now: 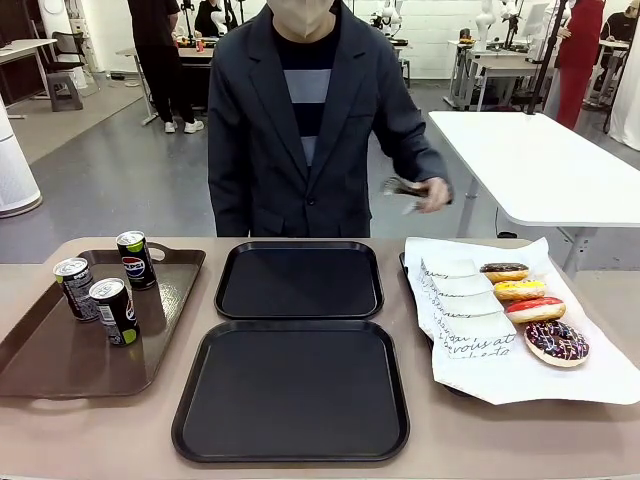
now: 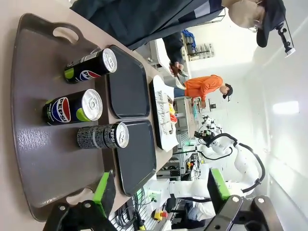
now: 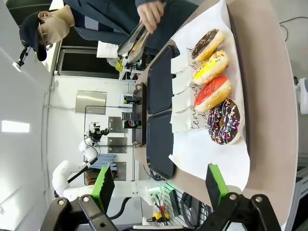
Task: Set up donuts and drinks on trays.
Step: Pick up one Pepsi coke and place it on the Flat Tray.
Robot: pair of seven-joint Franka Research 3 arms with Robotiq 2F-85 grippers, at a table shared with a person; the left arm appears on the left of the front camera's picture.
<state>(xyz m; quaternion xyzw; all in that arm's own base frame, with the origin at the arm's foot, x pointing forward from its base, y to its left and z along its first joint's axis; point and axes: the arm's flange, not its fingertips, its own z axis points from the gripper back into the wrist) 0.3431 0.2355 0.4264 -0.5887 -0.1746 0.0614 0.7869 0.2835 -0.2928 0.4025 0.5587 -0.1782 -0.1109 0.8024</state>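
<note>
Desk [image 1: 100, 435], tan top, front view.

1. Black trays, two: far tray [image 1: 299, 280] at centre frame, near tray [image 1: 292, 390] at lower centre, just beside each other, both bare.
2. One brown tray [image 1: 40, 365] with handles, left of frame. It carries three upright drinks: Pepsi can [image 1: 135, 260] at the back, grey-patterned can [image 1: 76, 288] at the left, green-marked can [image 1: 114, 311] in front.
3. One white paper sheet [image 1: 520, 385], right of frame. Four donuts lie in a row along its right side, top to bottom: chocolate-iced donut [image 1: 504, 271], yellow donut [image 1: 519, 290], red-iced donut [image 1: 534, 309], dark sprinkled donut [image 1: 556, 342]. Overlapping printed paper trays [image 1: 460, 300] lie just left of them.
4. Person in a dark jacket at the far side. One hand [image 1: 432, 195] is raised, upper right of centre, holding tongs [image 1: 400, 187].
5. The left pincer [image 2: 160, 190], bottom of the left wrist frame: jaws wide, nothing between them.
6. The right pincer [image 3: 159, 187], bottom of the right wrist frame: jaws wide, empty.
</note>
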